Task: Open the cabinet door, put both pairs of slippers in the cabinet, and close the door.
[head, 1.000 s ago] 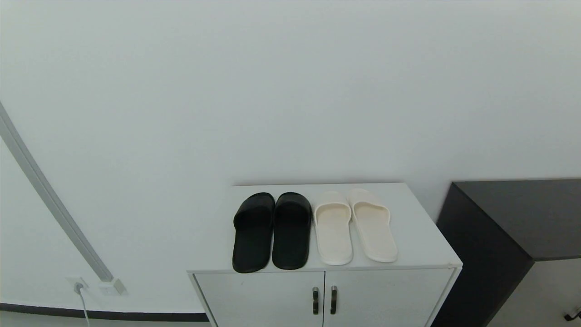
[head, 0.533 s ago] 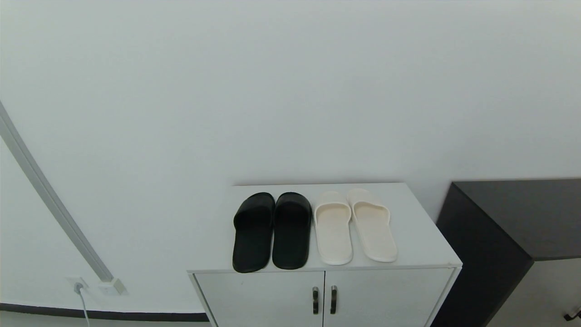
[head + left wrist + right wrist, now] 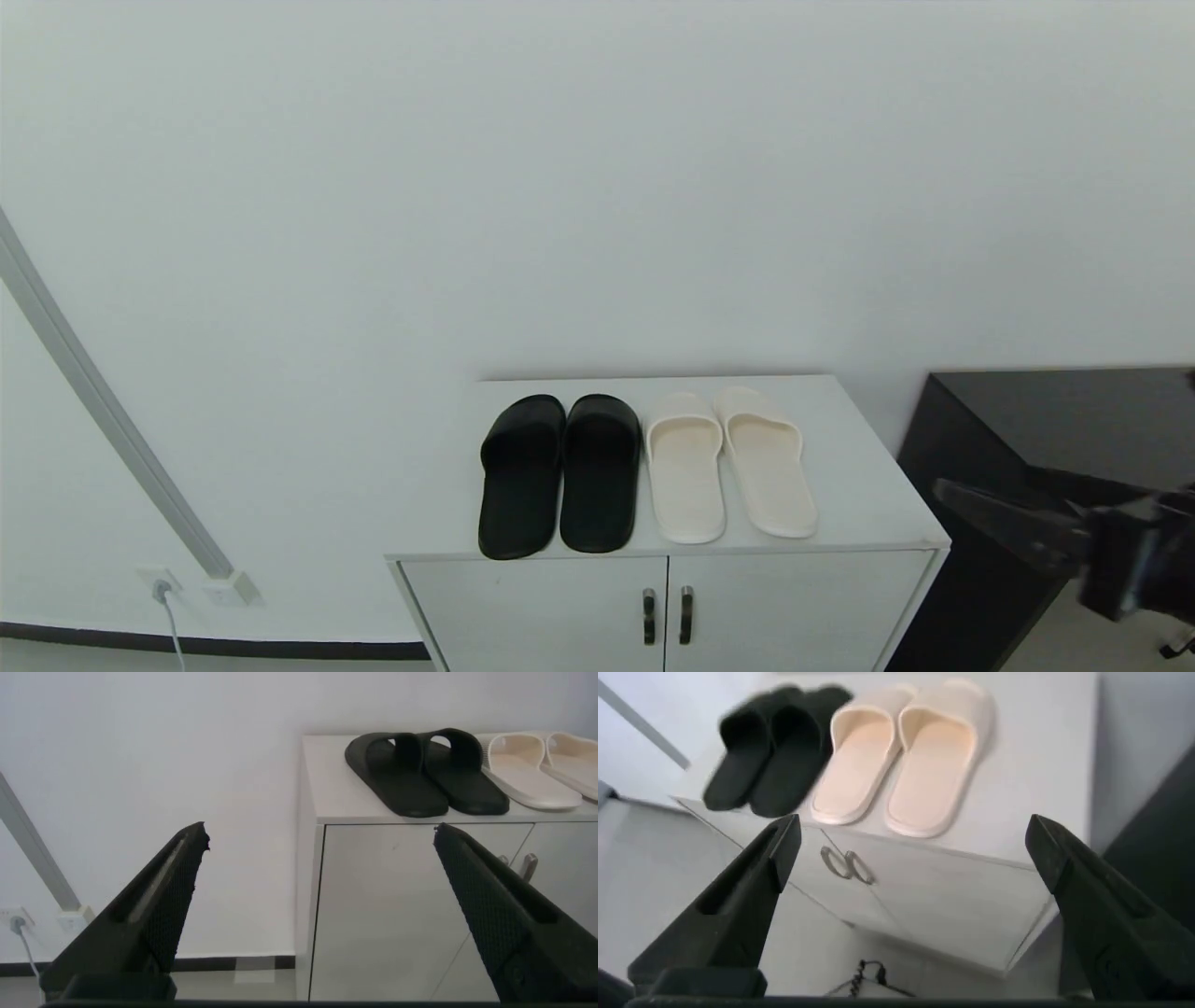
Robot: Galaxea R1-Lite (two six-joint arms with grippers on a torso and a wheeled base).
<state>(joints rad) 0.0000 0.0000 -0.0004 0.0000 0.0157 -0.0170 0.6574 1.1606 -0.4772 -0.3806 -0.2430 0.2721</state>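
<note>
Against the white wall: one white two-door cabinet (image 3: 868,504), both doors shut, two dark vertical handles (image 3: 649,617) side by side at the centre seam.

On its top, well back from the side edges:
- black slippers (image 3: 597,476), one pair, heels at the front lip, the left heel slightly overhanging it;
- cream slippers (image 3: 686,476), one pair, just beside the black pair, the right one angled outward.

Room to move: bare top to the right of the cream pair and behind both pairs. Left of the cabinet, open wall with a slanting cable duct (image 3: 93,392) and a socket (image 3: 161,586) low down. A black cabinet (image 3: 1055,420) stands close on the right.

Hidden or cut off: the cabinet's lower half; its interior, behind the doors.

Tools: left gripper (image 3: 320,835), fingers spread wide, holding nothing, facing the cabinet's left front corner. Right gripper (image 3: 913,835), fingers likewise spread and empty, above the cream pair's side; from the head view it is a blurred shape, probably in front of the black cabinet.
</note>
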